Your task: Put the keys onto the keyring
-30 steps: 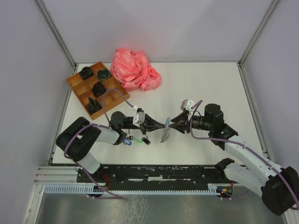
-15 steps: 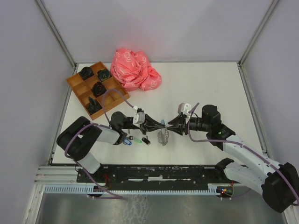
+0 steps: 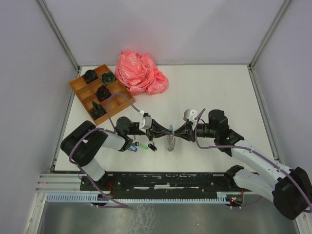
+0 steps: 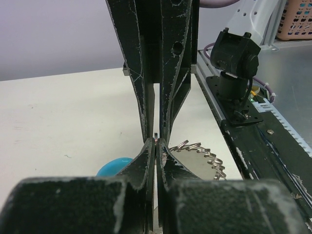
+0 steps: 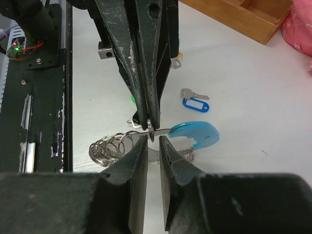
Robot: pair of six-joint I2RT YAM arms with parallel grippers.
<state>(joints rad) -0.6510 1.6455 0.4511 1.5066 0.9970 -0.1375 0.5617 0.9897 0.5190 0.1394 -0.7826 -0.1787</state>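
My left gripper (image 3: 165,130) is shut on a small silver ring at the top of the keyring (image 3: 170,140). The keyring's silvery chain (image 5: 108,147) and light blue segment (image 5: 196,133) hang beneath it, well above the table. My right gripper (image 3: 177,131) faces it tip to tip. In the right wrist view its jaws (image 5: 151,140) stand slightly open, either side of that ring and not closed on it. Three keys lie under the left arm, with a blue tag (image 3: 134,148), a green tag (image 3: 145,147) and a black tag (image 3: 152,147). The blue-tagged key (image 5: 195,103) also shows in the right wrist view.
A wooden compartment tray (image 3: 78,86) with black items sits at the back left. A crumpled pink bag (image 3: 141,72) lies behind the grippers. The black rail (image 3: 161,179) runs along the table's near edge.
My right gripper has moved left towards the left gripper until their tips nearly meet. The hanging keyring shifted slightly left with it. The left arm has hardly moved.
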